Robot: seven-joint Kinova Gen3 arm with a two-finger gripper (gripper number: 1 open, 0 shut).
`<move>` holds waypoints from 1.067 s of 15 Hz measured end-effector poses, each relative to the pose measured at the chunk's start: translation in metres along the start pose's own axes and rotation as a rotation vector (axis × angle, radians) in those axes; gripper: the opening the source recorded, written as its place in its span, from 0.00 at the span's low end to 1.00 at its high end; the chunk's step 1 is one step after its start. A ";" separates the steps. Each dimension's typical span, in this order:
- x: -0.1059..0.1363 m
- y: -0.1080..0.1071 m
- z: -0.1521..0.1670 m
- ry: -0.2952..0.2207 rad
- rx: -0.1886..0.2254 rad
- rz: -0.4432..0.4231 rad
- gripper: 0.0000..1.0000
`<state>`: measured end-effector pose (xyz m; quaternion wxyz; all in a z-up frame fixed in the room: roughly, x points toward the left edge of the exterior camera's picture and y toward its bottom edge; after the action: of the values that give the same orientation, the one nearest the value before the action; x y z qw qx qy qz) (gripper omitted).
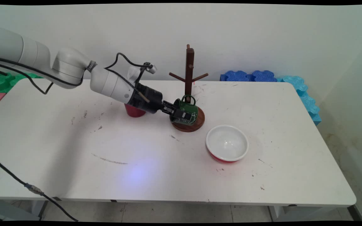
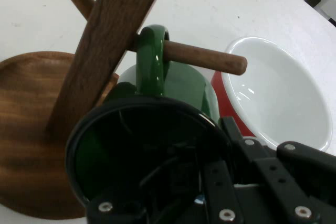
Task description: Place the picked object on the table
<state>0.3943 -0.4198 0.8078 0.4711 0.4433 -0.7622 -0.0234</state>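
A scuffed white table [image 1: 74, 150] carries three things — a wooden mug tree [image 1: 189, 94] on its round base, a red cup [image 1: 134, 111] and a white bowl [image 1: 227, 143], red outside.

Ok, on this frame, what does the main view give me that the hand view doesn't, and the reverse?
Main view only: the red cup behind the arm, the blue foam blocks at the table's far edge, and the rack's upper pegs.

Hand view only: the green mug's handle is threaded over a lower peg of the wooden mug rack.

Both: the gripper shut on the mug's rim, the rack's round base, and the white bowl.
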 end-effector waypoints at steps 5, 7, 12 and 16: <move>0.002 0.002 -0.003 0.001 -0.010 0.024 0.00; 0.003 0.003 -0.005 0.000 -0.014 0.047 0.00; 0.006 0.004 -0.007 -0.006 -0.017 0.113 0.00; 0.009 0.007 -0.009 -0.008 -0.020 0.157 0.00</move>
<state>0.3953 -0.4182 0.8221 0.4730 0.3774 -0.7961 0.0042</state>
